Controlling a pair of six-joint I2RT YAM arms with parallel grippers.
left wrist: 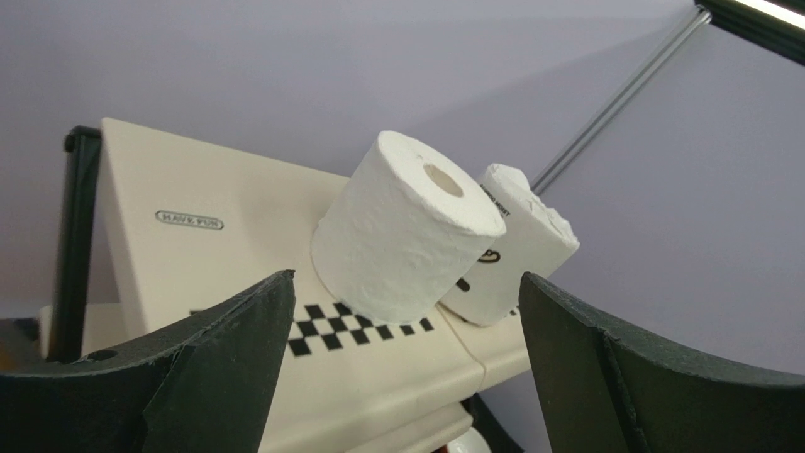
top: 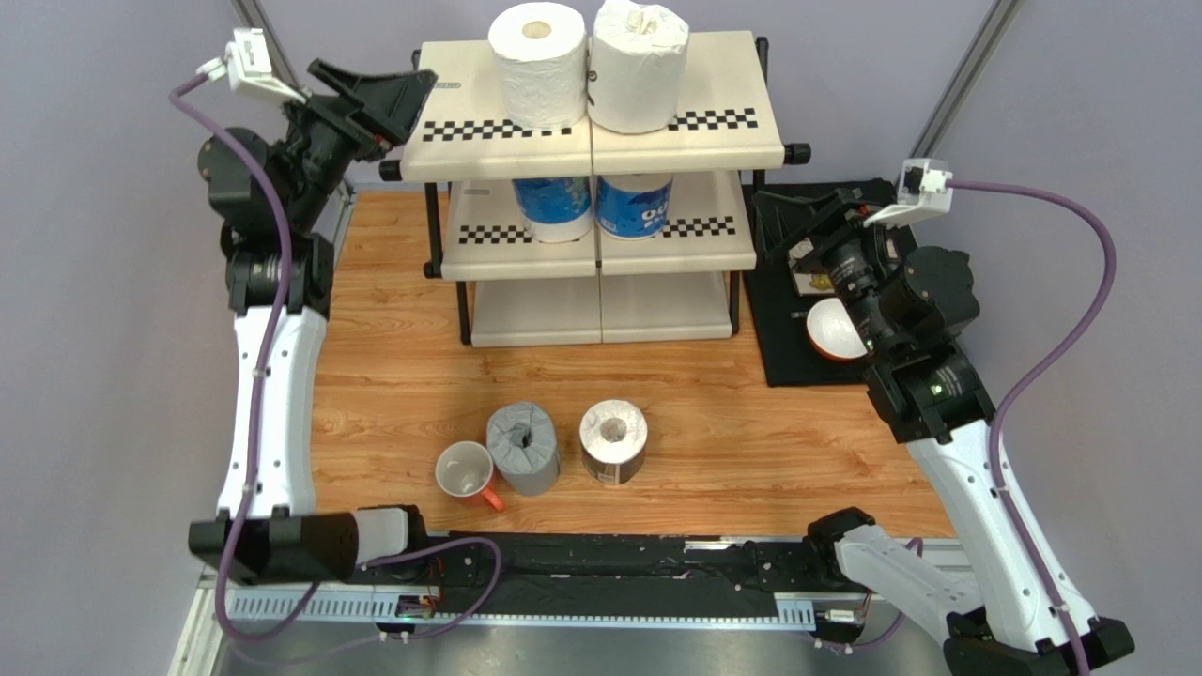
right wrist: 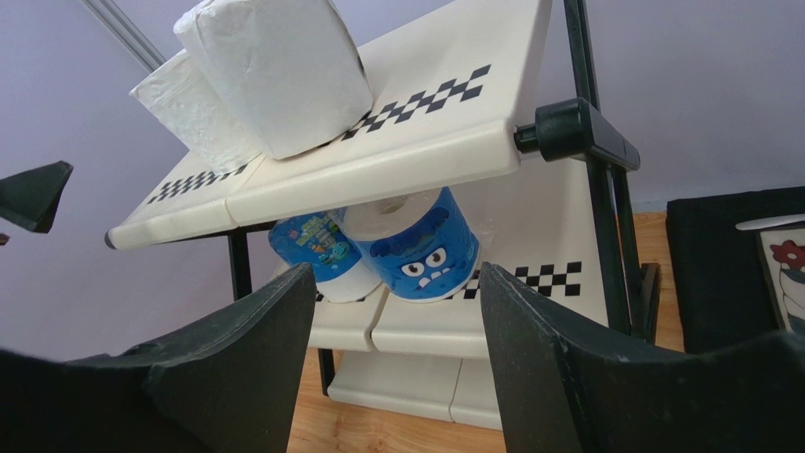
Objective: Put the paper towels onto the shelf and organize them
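The shelf (top: 734, 134) stands at the back of the table. Two white toilet paper rolls (top: 538, 64) (top: 639, 64) stand on its top tier, and two blue-printed rolls (top: 553, 207) (top: 634, 204) on the middle tier. A grey roll (top: 524, 447) and a dark-wrapped roll (top: 614, 441) stand upright on the table in front. My left gripper (top: 402, 110) is open and empty by the top tier's left end, facing the white rolls (left wrist: 406, 236). My right gripper (top: 797, 226) is open and empty at the shelf's right side, facing the blue rolls (right wrist: 416, 247).
A white mug with an orange handle (top: 464, 472) touches the grey roll's left side. A black mat (top: 790, 352) lies right of the shelf, with a white bowl (top: 835, 331) under my right arm. The shelf's bottom tier (top: 600, 310) holds nothing.
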